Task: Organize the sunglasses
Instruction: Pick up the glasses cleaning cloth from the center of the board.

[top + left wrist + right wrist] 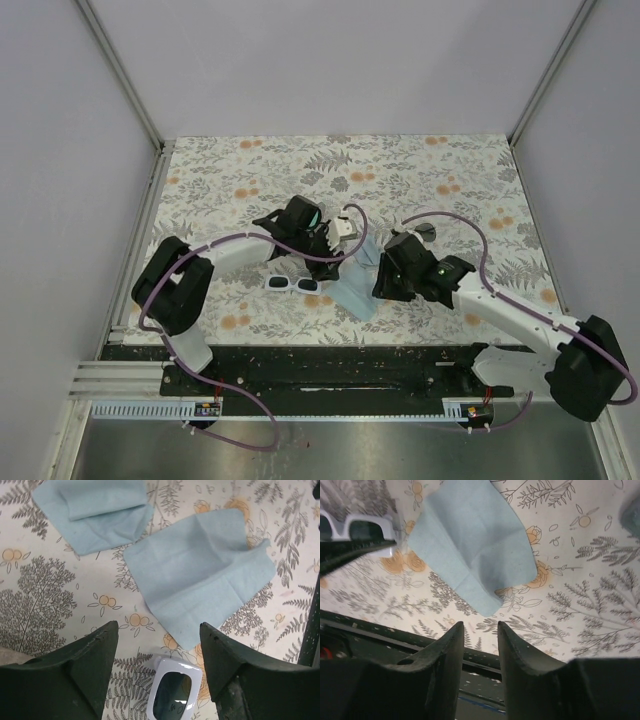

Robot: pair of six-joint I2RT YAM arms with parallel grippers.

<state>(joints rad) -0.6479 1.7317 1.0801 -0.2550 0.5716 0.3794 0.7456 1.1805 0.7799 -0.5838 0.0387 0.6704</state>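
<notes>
The white-framed sunglasses (293,285) with dark lenses lie on the floral table. In the left wrist view one lens (173,690) lies between and below my left fingertips. My left gripper (159,630) is open and empty, hovering over it; in the top view it is just behind the pair (300,228). My right gripper (480,628) is narrowly open and empty, near the table's front edge, to the right of the glasses (355,527). The thin wire-frame pair does not clearly show.
A light-blue cloth (200,575) lies just beyond the white glasses, with a second one (92,512) farther off. The cloth also shows between the grippers (358,295) and in the right wrist view (470,540). A small dark thing (425,232) lies behind the right wrist.
</notes>
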